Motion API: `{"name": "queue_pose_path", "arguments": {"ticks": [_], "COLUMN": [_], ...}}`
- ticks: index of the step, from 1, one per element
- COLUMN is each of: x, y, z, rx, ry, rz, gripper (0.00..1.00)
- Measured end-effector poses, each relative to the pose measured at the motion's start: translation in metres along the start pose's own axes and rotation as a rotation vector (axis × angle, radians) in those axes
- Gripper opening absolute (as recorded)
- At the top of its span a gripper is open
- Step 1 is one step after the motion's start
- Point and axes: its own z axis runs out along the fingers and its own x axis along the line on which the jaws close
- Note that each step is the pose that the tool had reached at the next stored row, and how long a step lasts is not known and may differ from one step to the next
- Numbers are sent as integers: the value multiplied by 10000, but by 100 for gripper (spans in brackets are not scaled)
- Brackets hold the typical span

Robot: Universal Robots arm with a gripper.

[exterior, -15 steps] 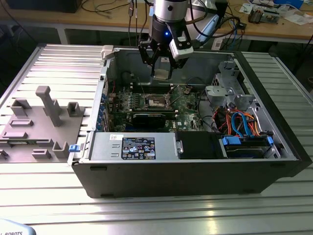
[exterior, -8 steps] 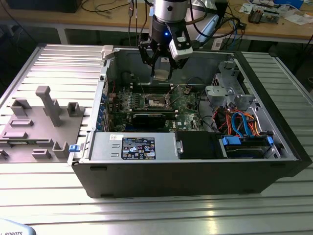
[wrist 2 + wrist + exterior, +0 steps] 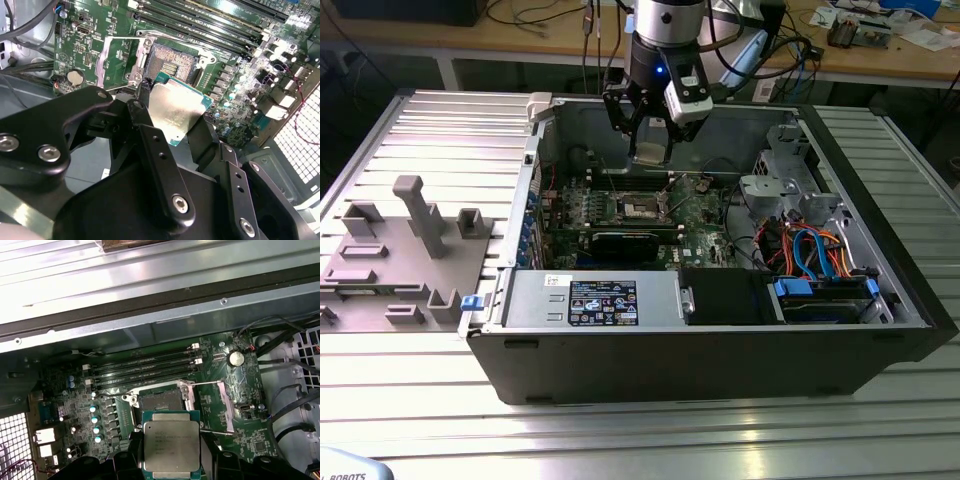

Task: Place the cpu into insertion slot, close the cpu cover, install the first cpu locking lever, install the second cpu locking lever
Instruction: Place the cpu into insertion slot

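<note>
Open computer case (image 3: 720,365), grey fixture (image 3: 420,215), blue cables (image 3: 810,250)

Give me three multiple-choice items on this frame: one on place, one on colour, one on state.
1. The cpu is: A not yet picked up; B held in the jaws, clear of the bare socket; C seated in the socket.
2. The motherboard is: A green; B red; C white.
3. The cpu cover is: A swung open; B shut over the socket; C missing.
Key: B, chip sits between the jaws; A, green in both wrist views; A, frame lies beside the socket.
</note>
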Motion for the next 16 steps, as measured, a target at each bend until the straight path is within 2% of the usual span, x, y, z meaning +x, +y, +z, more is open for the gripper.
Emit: {"name": "queue_pose_path", "arguments": {"ticks": [16], "x": [0], "y": [-1], "z": [18], "rx": [44], "ry": [-27], "rz": [302], "gripper": [55]}}
